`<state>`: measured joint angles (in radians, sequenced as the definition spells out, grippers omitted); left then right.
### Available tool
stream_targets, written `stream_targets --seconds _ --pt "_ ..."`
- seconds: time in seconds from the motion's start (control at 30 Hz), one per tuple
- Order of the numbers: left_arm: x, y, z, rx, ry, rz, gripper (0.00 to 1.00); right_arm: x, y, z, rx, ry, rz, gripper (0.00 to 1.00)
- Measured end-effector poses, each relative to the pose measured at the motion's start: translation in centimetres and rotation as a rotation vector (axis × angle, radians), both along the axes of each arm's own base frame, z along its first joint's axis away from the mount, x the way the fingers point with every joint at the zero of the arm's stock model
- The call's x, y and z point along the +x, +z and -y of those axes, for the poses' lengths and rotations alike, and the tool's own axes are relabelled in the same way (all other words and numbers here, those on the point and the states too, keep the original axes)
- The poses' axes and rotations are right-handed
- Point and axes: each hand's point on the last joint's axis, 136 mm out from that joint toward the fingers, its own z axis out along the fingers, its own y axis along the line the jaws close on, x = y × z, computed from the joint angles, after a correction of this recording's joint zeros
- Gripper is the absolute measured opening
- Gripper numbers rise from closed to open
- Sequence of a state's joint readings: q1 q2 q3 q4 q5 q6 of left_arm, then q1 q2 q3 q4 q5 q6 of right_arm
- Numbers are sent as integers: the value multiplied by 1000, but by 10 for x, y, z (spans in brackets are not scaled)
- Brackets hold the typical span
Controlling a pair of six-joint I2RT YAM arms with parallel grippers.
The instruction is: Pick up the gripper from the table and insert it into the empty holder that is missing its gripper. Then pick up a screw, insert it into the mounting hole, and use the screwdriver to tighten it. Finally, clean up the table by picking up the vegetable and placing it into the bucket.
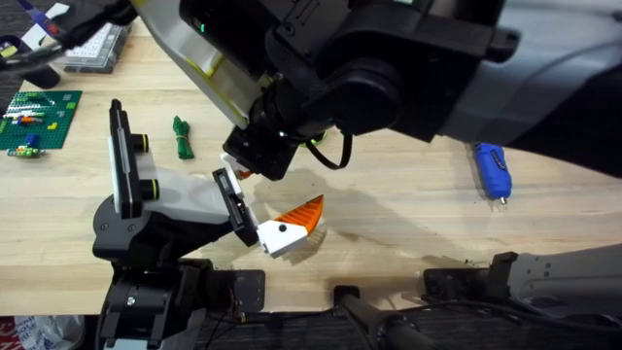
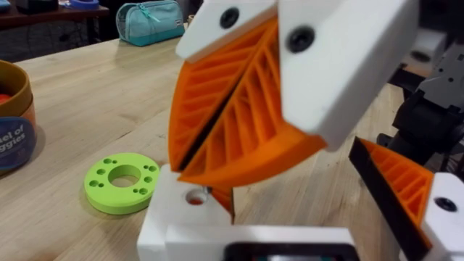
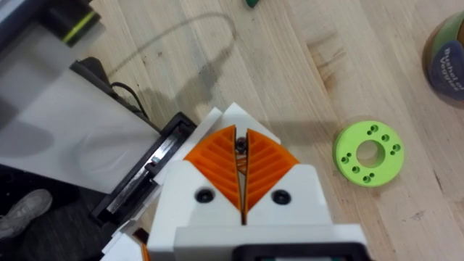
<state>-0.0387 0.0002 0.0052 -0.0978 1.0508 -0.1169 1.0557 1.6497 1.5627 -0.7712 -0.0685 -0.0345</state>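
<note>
Screw (image 3: pixel 240 145): small, dark, pinched at the very tips of the right end effector (image 3: pixel 241 135), orange ribbed pads pressed together around it. Held over bare wood, near the green ring (image 3: pixel 367 152) with its circle of small holes. In the left wrist view, poised just above a white holder block (image 2: pixel 174 217) with a round mounting hole (image 2: pixel 196 196) in its top face.

Left end effector (image 1: pixel 287 226): spread wide, nothing in its grasp, one orange-padded finger (image 2: pixel 406 185) well apart from the holder block.

Screwdriver (image 1: pixel 493 170): stubby, bright blue, short silver tip, flat on the counter (image 1: pixel 389 224) off to the right, apart from both arms, with open wood all around it. Green vegetable (image 1: pixel 182 136) on the left half, just beyond the left arm. Bucket (image 2: pixel 11 123): orange, dark blue label band, near the green ring.

Pale wood-grain counter, open in the middle and toward the right. Green brick baseplate (image 1: pixel 39 119) and grey tray (image 1: pixel 94 49) at the far left corner. Teal zip pouch (image 2: pixel 148 20) at the far edge in the left wrist view.
</note>
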Motion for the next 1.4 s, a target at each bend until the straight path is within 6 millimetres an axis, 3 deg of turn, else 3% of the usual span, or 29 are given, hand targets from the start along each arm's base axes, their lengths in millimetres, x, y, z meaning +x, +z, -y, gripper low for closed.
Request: stream_targets --seconds 0.23,0.67,1.4 --pt "0 0 0 0 -1 1 985 1 0 -1 4 -1 1 8" --pt "0 0 0 0 -1 1 985 2 27 -4 87 -1 48 8" --pt "0 0 0 0 0 1 985 0 10 1 55 -1 30 8"
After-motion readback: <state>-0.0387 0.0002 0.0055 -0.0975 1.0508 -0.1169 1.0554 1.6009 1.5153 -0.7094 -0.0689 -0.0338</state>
